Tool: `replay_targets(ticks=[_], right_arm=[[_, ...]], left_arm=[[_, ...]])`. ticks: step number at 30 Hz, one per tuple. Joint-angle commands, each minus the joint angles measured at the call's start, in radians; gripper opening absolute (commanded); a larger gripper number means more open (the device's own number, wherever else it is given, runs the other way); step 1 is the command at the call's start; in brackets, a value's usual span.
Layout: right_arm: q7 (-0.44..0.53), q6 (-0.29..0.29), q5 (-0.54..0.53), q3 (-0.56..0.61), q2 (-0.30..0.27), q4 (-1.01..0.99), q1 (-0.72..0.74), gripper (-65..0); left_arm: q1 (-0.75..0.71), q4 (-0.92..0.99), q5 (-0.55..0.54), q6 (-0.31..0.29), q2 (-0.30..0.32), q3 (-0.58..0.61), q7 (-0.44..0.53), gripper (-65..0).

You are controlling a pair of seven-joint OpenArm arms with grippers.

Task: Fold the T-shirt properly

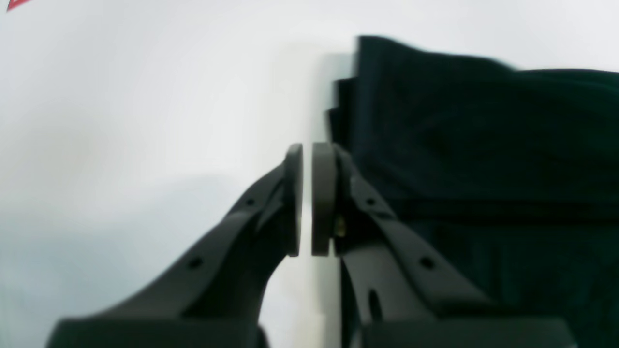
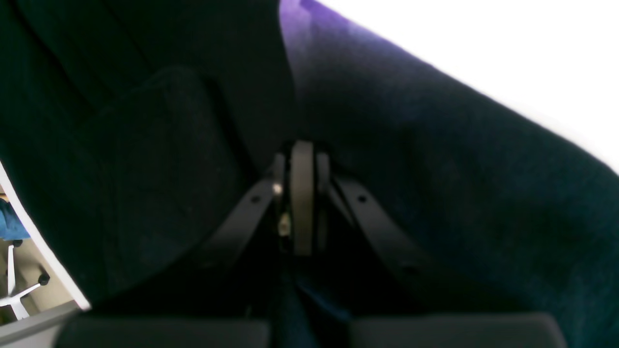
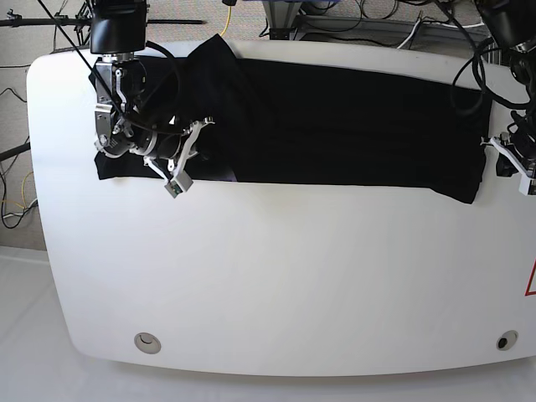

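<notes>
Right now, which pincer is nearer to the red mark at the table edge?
Left. The left pincer is beside the T-shirt's end on the red mark's side. The right pincer is over the opposite end, much farther away.

white table [image 3: 268, 285] | two round fittings [image 3: 147, 342] near its corners | red mark [image 3: 531, 293] | wheeled chair base [image 2: 17, 302]

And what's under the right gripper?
Beneath the right gripper is the black T-shirt, spread on the white table. Whatever cloth layers lie under its top surface there are covered; can't tell.
</notes>
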State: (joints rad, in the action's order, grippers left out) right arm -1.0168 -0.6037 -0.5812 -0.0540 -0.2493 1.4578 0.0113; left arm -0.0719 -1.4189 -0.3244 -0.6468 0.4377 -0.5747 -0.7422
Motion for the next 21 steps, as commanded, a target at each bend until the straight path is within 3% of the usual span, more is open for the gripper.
replay_targets(ticks=[1, 15, 18, 21], right_arm=[[-0.022, 0.004, 0.025, -0.005, -0.012, 0.009, 0.008, -65.0], [-0.019, 0.005, 0.03, -0.004, -0.011, 0.011, 0.005, -65.0], [-0.015, 0.002, 0.023, -0.003, -0.011, 0.008, 0.013, -65.0], [-0.014, 0.001, 0.023, -0.002, -0.011, 0.007, 0.014, -65.0]], left_arm=[[0.019, 0.009, -0.024, -0.012, 0.019, 0.002, 0.02, -65.0], [0.051, 0.063, -0.051, -0.051, 0.036, 0.037, 0.023, -65.0], [0.071, 0.105, -0.088, -0.051, 0.035, 0.022, 0.008, -57.3], [0.087, 0.144, -0.126, -0.051, 0.039, 0.021, -0.026, -42.3]])
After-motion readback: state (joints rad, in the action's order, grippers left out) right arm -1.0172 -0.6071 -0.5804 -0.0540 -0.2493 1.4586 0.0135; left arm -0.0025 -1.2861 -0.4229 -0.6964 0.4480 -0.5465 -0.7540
